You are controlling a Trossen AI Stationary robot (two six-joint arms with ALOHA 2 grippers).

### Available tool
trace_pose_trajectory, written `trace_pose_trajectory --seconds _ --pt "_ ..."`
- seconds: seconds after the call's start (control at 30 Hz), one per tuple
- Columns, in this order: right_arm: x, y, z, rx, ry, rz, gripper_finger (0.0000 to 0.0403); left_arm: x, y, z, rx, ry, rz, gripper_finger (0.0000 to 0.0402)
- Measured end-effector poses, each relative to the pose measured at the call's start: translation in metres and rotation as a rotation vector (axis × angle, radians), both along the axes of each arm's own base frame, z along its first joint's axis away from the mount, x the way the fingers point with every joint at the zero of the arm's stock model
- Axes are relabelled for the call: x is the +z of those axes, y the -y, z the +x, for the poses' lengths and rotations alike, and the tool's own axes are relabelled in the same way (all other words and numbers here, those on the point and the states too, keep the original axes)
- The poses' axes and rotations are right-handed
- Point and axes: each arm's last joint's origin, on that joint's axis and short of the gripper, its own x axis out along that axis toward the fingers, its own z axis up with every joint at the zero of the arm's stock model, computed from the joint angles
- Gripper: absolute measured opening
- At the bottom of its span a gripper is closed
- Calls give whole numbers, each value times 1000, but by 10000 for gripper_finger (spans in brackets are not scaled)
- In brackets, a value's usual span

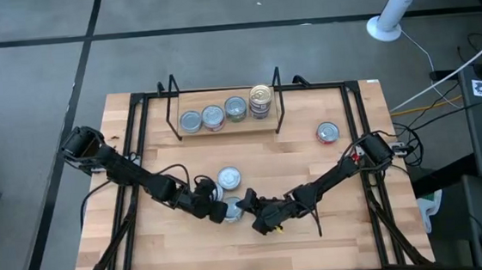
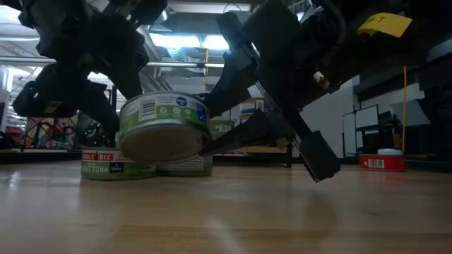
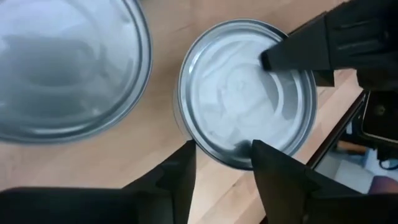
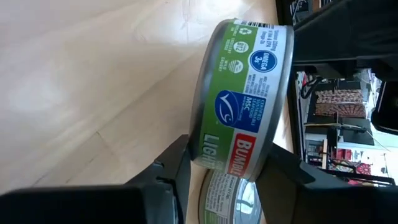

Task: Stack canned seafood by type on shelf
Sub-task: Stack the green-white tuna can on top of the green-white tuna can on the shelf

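You are roughly midway. On the shelf (image 1: 223, 132), at the far middle of the tabletop (image 1: 334, 222), three single cans sit in a row and a short stack (image 1: 261, 101) stands at the row's right end. Still off the shelf are a red-labelled can (image 1: 328, 132) alone at the far right, a silver-lidded can (image 1: 228, 178) near the middle, and the green can (image 4: 245, 99) now between the two arms at the near middle. A further can may lie under that one; the low view shows two resting on the wood behind it.

Your left gripper (image 3: 221, 165) reaches in from the left with the arm stretched low across the tabletop. Its fingers are parted on either side of the green can's rim and do not look to be pressing it, so I take them as released. Your right gripper (image 4: 224, 165) comes in from the right, its arm bent low, and its fingers are grasping the green can by its flat ends. In the low view the can hangs tilted, clear of the wood. This looks like a handover to the right arm, which must then carry the can to the shelf.
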Motion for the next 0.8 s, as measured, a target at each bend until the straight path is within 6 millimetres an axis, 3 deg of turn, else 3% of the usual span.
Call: trace_pose_trajectory --seconds 0.3,0.8 --pt "1 0 0 -26 11 -15 134 9 -1 -4 -104 23 46 152" --pt "10 6 8 -130 54 -61 134 75 -16 -34 -283 260 170 152"
